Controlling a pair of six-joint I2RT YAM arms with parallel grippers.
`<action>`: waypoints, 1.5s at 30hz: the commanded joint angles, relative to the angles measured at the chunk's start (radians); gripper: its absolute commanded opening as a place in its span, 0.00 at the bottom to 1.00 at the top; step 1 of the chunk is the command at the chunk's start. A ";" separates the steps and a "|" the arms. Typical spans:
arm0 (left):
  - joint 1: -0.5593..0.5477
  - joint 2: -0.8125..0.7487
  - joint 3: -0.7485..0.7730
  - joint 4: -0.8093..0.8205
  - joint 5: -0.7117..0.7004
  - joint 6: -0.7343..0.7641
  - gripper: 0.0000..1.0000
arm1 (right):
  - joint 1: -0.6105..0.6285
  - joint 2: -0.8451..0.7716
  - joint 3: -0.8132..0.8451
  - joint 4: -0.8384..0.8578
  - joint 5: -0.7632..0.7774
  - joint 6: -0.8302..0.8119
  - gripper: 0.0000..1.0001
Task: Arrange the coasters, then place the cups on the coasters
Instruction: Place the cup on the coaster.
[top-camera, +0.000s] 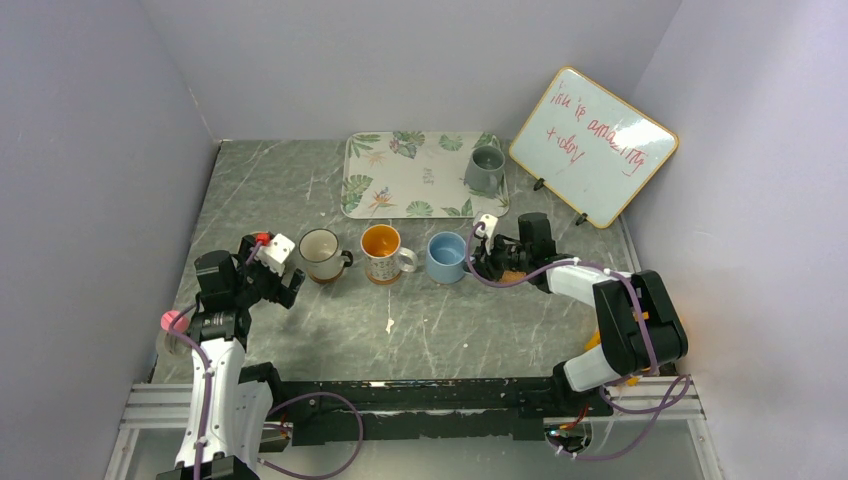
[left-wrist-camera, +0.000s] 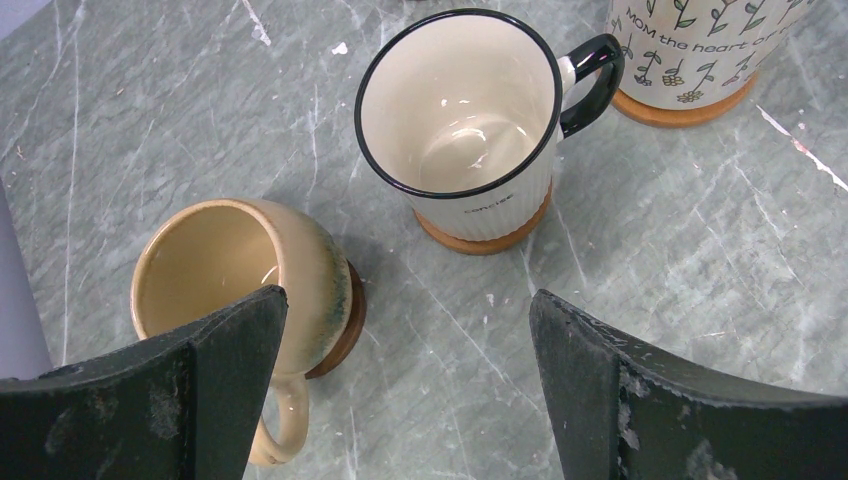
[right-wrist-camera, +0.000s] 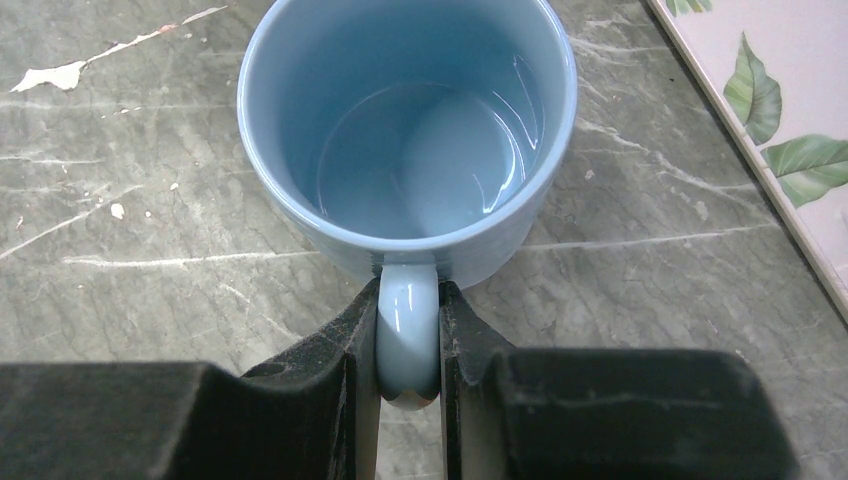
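Right gripper (right-wrist-camera: 408, 335) pinched on the handle of the blue mug (right-wrist-camera: 405, 130); left gripper (left-wrist-camera: 408, 330) spread wide, holding nothing. Grey marble table (right-wrist-camera: 150, 260), pale lilac walls (top-camera: 400, 60), leaf-print tray (right-wrist-camera: 790, 120) at the back. Blue mug is upright on the table, straight ahead of the right fingers. Tan mug (left-wrist-camera: 235, 265) sits on a dark coaster (left-wrist-camera: 350, 315), partly under the left gripper's left finger.

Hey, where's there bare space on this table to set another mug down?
Widest bare patch: the table between the patterned mug and the near edge. Also free: the far-left corner beside the leaf-print tray, and the tray's left and middle; only the grey-green mug sits there. Crowded: white mug through light blue mug, left gripper and right gripper at the ends.
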 joint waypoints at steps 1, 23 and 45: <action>0.006 -0.005 0.000 0.006 0.028 0.023 0.96 | 0.004 -0.007 0.021 0.128 -0.055 -0.006 0.00; 0.006 -0.007 -0.001 0.004 0.027 0.024 0.96 | 0.003 -0.025 0.004 0.157 -0.044 0.003 0.00; 0.005 -0.006 -0.001 0.003 0.031 0.026 0.96 | 0.001 -0.031 0.013 0.109 -0.060 -0.035 0.00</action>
